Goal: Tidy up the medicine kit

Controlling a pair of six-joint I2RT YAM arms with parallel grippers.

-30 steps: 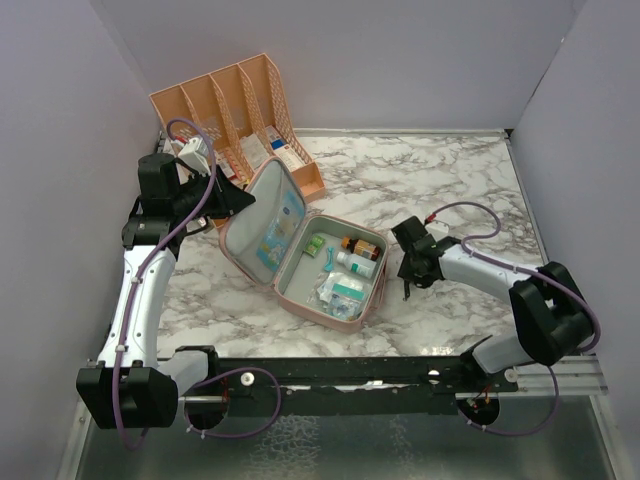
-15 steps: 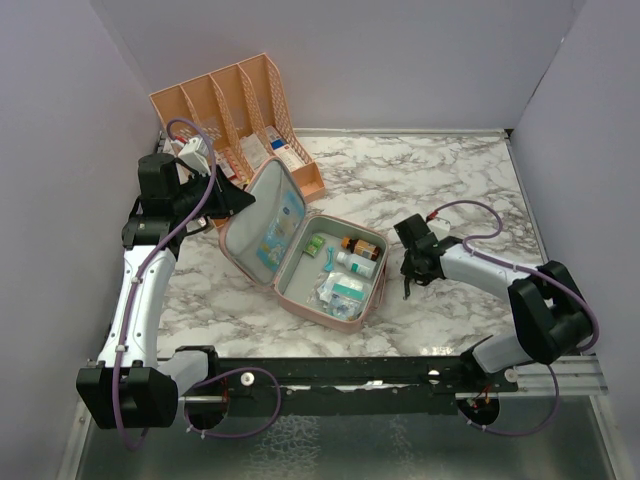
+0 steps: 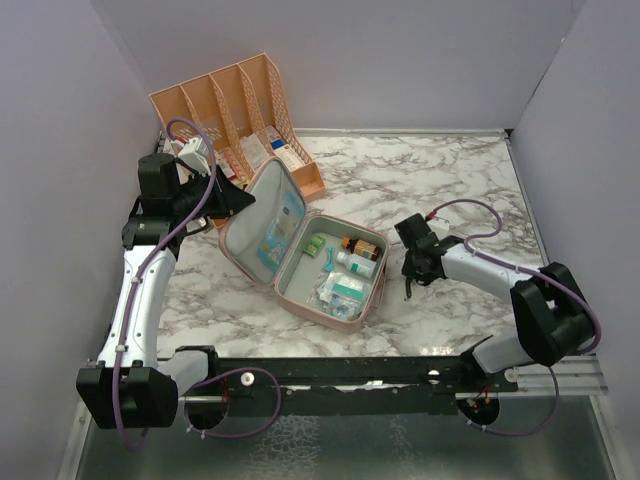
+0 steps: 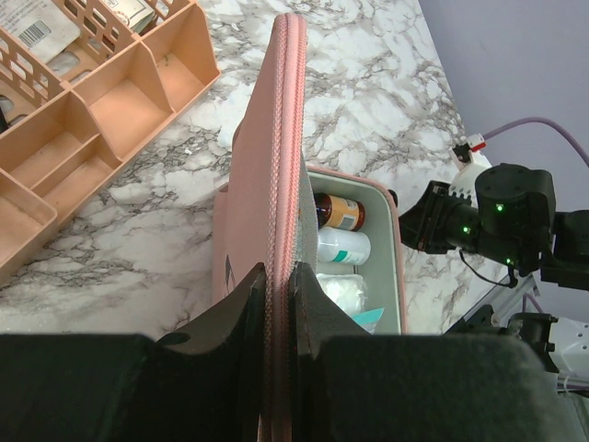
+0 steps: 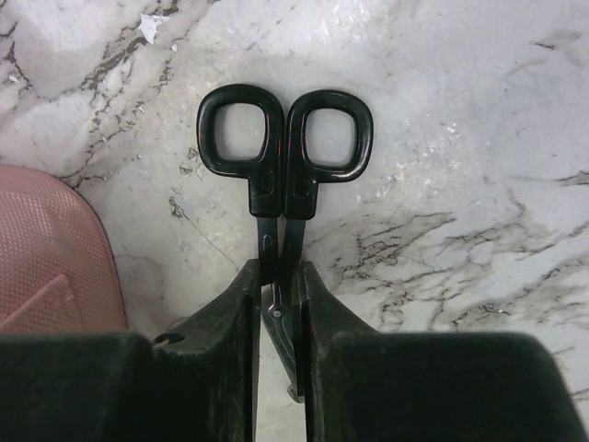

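Gripping the upright lid of the medicine kit (image 4: 262,166) was the left gripper (image 4: 279,276); the right gripper (image 5: 281,276) clasped black scissors (image 5: 285,138), seemingly by the blades.

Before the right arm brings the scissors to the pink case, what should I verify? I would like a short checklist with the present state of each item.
1. Lid of the medicine kit held open by the left gripper: ok.
2. Scissors clamped in the right gripper: ok, fingers shut on the blades.
3. Scissors closed: ok, handle loops together.
4. Scissors lifted off the table: cannot tell.
5. Free room in the kit beside the bottles and packets: cannot tell.
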